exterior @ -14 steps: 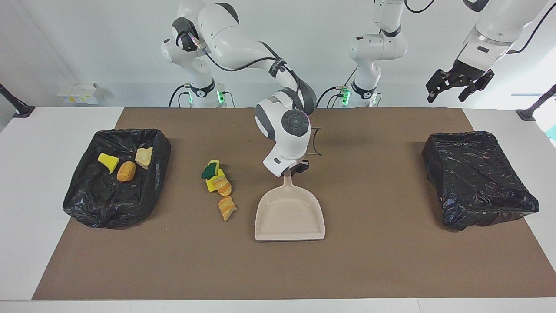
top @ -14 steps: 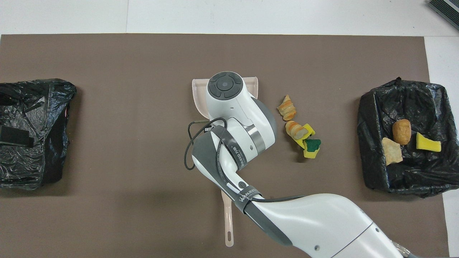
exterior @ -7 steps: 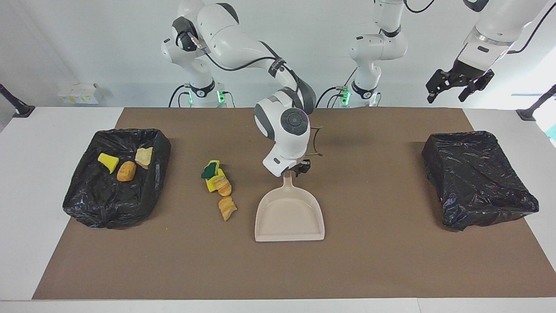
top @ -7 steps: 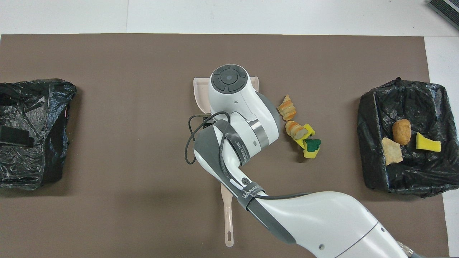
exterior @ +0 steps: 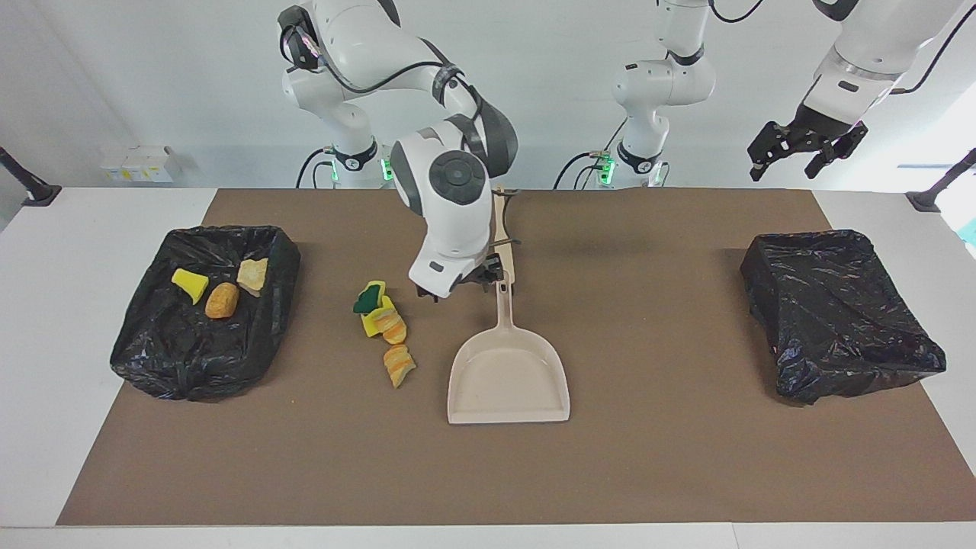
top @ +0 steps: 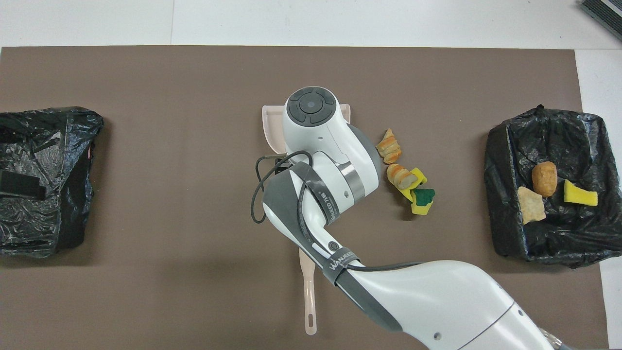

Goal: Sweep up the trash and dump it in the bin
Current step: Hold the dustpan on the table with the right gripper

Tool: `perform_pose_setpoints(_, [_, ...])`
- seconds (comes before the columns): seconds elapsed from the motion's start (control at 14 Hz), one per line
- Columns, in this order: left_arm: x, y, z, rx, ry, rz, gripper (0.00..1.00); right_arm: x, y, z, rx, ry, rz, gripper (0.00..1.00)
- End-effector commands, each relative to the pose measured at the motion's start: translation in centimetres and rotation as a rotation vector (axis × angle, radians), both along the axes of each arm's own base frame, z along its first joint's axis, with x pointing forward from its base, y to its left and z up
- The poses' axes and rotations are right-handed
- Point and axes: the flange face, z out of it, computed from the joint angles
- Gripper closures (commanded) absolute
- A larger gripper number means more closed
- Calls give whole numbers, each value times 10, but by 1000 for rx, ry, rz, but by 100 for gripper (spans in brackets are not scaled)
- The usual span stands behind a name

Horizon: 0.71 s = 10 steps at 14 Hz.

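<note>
Right gripper [exterior: 463,287] over the mat just beside the dustpan [exterior: 508,374] handle, fingers spread, empty, not touching it. Dustpan flat on mid-mat. Loose trash [exterior: 385,324] beside the dustpan toward the right arm's end: green-topped sponge, yellow wedge, two bread chunks. Three more scraps in the black-lined bin [exterior: 200,351] at that end. Left gripper [exterior: 804,156] waits raised over the table edge near the second bin [exterior: 839,316], fingers apart, empty.

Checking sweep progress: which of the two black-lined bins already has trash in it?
The bin at the right arm's end of the table: it holds three scraps. The other bin shows only black liner.
</note>
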Motion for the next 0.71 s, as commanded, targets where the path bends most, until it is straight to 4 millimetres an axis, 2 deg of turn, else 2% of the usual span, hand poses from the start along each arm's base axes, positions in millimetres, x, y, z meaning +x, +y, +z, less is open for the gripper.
perform_pose_setpoints(0.0, [0, 2, 4, -1, -14, 3, 0, 6, -46, 29, -34, -30, 89, 0])
perform_pose_setpoints(0.14, [0, 2, 4, -1, -14, 3, 0, 11, -73, 42, -66, -48, 151, 0])
perform_pose_setpoints(0.43, [0, 2, 4, -1, -14, 3, 0, 16, -136, 79, -67, -88, 62, 0])
perform_pose_setpoints(0.64, [0, 2, 4, -1, -15, 3, 0, 21, -192, 102, -81, -134, -37, 0])
